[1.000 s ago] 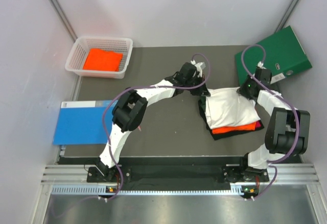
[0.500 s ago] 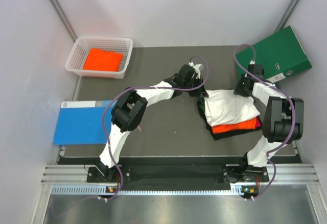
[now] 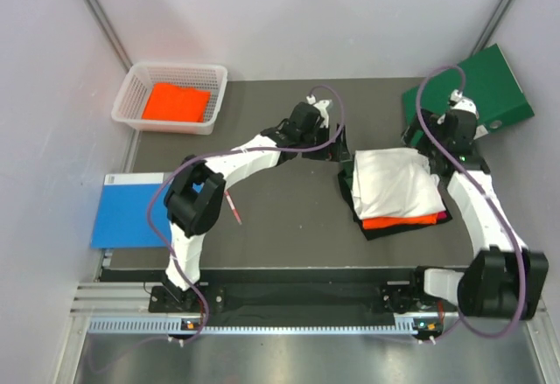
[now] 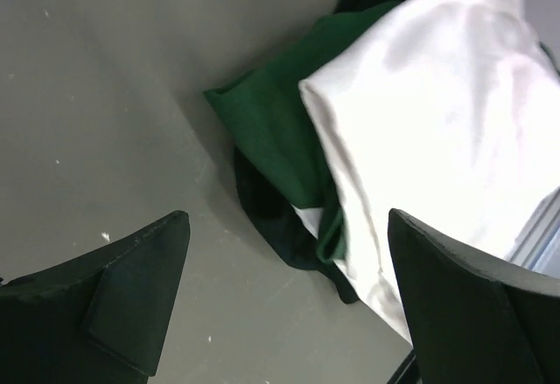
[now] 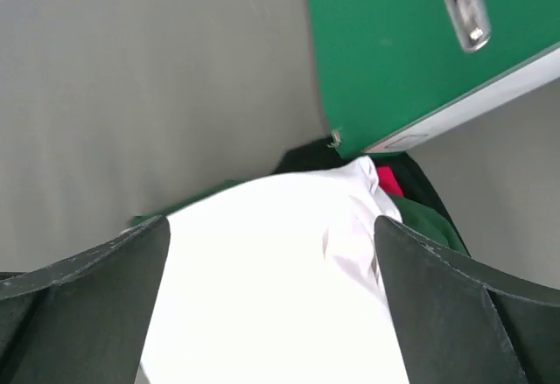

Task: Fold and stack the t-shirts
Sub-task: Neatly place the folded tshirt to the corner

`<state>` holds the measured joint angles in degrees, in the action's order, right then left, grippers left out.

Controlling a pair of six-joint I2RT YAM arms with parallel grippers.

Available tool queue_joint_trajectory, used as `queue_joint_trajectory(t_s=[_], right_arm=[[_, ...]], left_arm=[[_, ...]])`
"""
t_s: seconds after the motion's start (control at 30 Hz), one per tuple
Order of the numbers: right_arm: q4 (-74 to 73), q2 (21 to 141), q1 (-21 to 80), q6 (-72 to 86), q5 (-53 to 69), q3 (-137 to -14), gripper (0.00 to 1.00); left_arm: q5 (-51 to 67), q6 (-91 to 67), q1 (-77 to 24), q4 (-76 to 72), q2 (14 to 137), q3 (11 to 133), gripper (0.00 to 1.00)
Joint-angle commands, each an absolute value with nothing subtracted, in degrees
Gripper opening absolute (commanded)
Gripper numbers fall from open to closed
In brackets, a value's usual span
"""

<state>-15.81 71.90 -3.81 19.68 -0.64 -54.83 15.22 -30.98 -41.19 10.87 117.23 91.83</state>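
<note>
While the left pincer [image 4: 287, 219] and right pincer [image 5: 271, 223] hang spread and empty, the white shirt [image 3: 394, 181] tops an orange shirt [image 3: 399, 221] and a black shirt [image 3: 378, 232], right of centre on the tabletop [image 3: 289, 211]; a second orange shirt [image 3: 175, 102] lies in the basket [image 3: 129, 97], upper left.

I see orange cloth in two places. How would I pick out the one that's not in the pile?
At the table's far left corner sits a white mesh basket. The folded orange shirt lies alone inside it. The other orange shirt lies on the right, tucked under a white shirt.
</note>
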Motion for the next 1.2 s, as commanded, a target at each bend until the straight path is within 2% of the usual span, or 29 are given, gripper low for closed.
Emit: queue_joint_trajectory(t_s=[0.0, 0.03, 0.1, 0.13, 0.17, 0.2, 0.23, 0.27, 0.3, 0.43, 0.57, 0.8, 1.17], right_arm=[[-14.68, 64.0, -4.31, 22.49, 1.39, -49.23, 0.99], [-14.24, 62.85, -4.65, 23.46, 2.45, -47.91, 0.95], [-11.53, 60.04, -5.53, 27.67, 7.43, -42.73, 0.62], [-9.86, 58.46, -7.89, 29.51, 10.17, -40.54, 0.17], [-5.58, 57.58, -9.48, 33.79, 16.63, -35.65, 0.02], [-2.58, 56.87, -11.15, 36.01, 20.61, -32.99, 0.0], [5.37, 55.91, -14.47, 40.56, 24.57, -30.26, 0.0], [8.93, 55.55, -15.72, 42.95, 30.18, -25.36, 0.0], [12.01, 55.37, -16.95, 44.89, 32.67, -23.49, 0.0], [22.65, 55.29, -22.83, 51.22, 42.17, -18.64, 0.0], [24.18, 51.6, -24.35, 53.26, 45.62, -16.61, 0.0], [16.09, 49.04, -24.7, 47.91, 40.88, -17.22, 0.0], [8.7, 59.41, -25.05, 40.52, 32.62, -19.6, 0.0]], left_arm=[[14.5, -28.13, -42.1, 8.88, 109.78, 88.78, 0.99], [14.85, -27.69, -42.97, 8.62, 109.08, 88.33, 0.99], [15.2, -26.99, -43.94, 8.53, 108.9, 88.07, 0.99], [15.81, -26.9, -45.16, 8.26, 109.07, 88.15, 0.99], [15.91, -26.89, -45.78, 8.35, 109.33, 88.33, 0.98], [16.08, -26.89, -46.31, 8.35, 109.94, 88.77, 0.86], [16.52, -26.98, -47.36, 8.0, 110.3, 88.86, 0.7], [17.92, -27.07, -47.81, 7.39, 110.74, 88.94, 0.48], [18.02, -27.68, -48.25, 7.56, 111.61, 89.64, 0.0], [18.02, -27.69, -51.4, 7.38, 113.2, 90.53, 0.0], [18.1, -27.86, -53.87, 7.12, 114.43, 91.14, 0.0], [19.86, -29.61, -56.77, 5.98, 117.77, 90.53, 0.0], [20.04, -31.29, -60.03, 5.36, 120.06, 88.86, 0.0]])
